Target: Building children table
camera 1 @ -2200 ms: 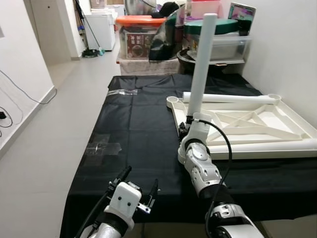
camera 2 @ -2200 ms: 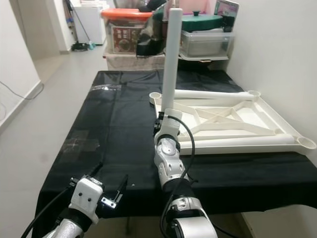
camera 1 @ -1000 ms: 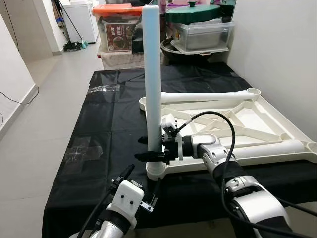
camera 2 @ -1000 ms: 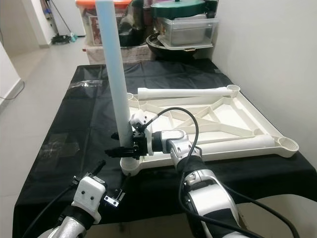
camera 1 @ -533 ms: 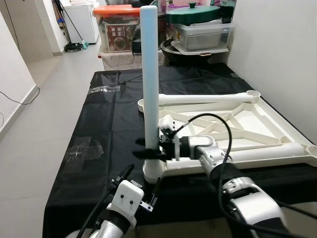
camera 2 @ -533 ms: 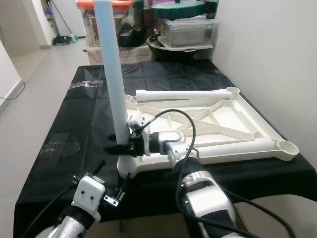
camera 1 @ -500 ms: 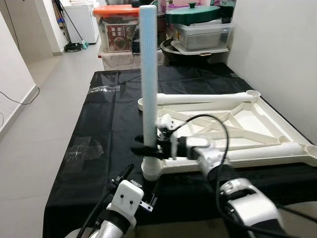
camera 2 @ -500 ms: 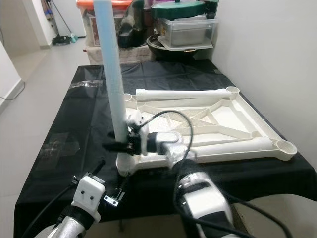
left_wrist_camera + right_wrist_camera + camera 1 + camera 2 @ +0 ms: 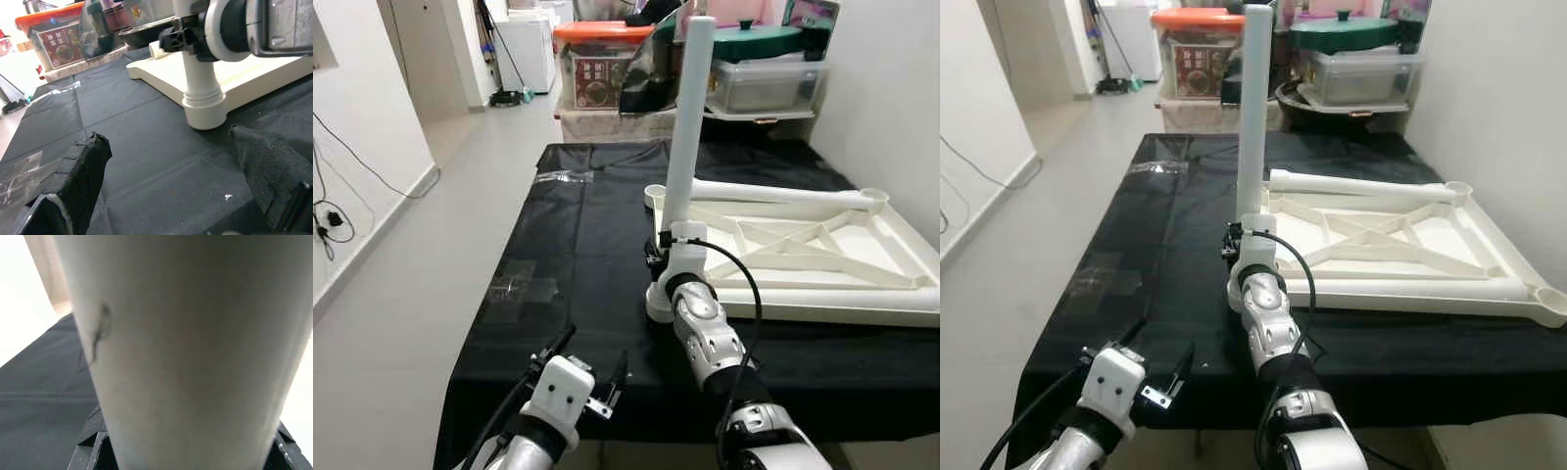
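The white children's table [image 9: 822,245] lies upside down on a black cloth. One white leg [image 9: 687,127] stands upright in its near left corner socket [image 9: 204,105]. My right gripper [image 9: 664,245] is shut on this leg just above the socket, and the leg [image 9: 186,333] looms close in the right wrist view. My left gripper [image 9: 589,358] hovers low over the cloth's front edge, left of and nearer than the socket. It is open, and nothing sits between its padded fingers [image 9: 83,171].
Storage bins stand behind the cloth: one with an orange lid [image 9: 607,59] and one with a green lid [image 9: 759,44]. A white wall runs along the right. Open floor [image 9: 431,255] lies to the left. A clear tape patch [image 9: 521,287] is on the cloth.
The head view has shifted. My right wrist has swung round the upright leg, from reaching across sideways to in line with my forearm, still gripping it. The left gripper stays open.
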You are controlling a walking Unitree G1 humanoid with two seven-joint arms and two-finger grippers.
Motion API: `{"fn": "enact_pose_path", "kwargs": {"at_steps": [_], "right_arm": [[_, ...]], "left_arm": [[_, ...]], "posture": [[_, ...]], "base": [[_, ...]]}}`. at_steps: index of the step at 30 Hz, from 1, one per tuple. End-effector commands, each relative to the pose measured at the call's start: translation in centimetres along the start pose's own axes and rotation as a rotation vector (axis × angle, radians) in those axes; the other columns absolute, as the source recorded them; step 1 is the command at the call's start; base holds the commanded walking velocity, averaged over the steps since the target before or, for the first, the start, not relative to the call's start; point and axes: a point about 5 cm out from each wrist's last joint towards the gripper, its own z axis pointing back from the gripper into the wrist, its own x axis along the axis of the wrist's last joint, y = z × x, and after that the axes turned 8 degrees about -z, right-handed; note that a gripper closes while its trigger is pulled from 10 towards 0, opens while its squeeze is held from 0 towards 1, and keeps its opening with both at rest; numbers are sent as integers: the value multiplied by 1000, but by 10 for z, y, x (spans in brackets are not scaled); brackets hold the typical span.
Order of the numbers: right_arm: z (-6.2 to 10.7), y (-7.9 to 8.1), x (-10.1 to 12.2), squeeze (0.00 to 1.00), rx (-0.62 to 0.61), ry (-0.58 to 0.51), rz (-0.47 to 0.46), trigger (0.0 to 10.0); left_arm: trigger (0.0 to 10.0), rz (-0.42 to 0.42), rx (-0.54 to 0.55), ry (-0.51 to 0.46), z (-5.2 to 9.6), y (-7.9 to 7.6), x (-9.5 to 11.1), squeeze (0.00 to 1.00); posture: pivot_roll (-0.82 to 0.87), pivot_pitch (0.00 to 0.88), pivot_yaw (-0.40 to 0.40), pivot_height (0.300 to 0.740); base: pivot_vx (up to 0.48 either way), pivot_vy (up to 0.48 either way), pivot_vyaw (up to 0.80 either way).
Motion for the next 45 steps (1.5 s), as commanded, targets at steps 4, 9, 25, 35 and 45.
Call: {"fn": "enact_pose_path", "kwargs": {"at_steps": [4,9,25,35,45], "right_arm": [[13,1,-30,0,-146,126,-142,10000],[10,15,-18,1000,-43,5,-125,10000],[-2,11,24,0,702,-41,-62,10000],[5,9,22,0,1146,240,130,10000],[14,22,20,0,1433,385,160,10000]], "left_arm": [[10000,0,-8,21,1,-2,-4,0],[10000,2,-8,21,1,-2,-4,0],[10000,2,-14,25,2,-3,-5,0],[10000,2,-17,24,1,-2,-5,0],[10000,-1,-12,25,0,-2,-5,0]], "posture": [[-10,0,-4,740],[-8,0,-6,740],[-12,0,4,740],[-2,0,0,740],[-2,0,0,740]], "base": [[0,0,0],[0,0,0],[0,0,0],[0,0,0],[0,0,0]]}}
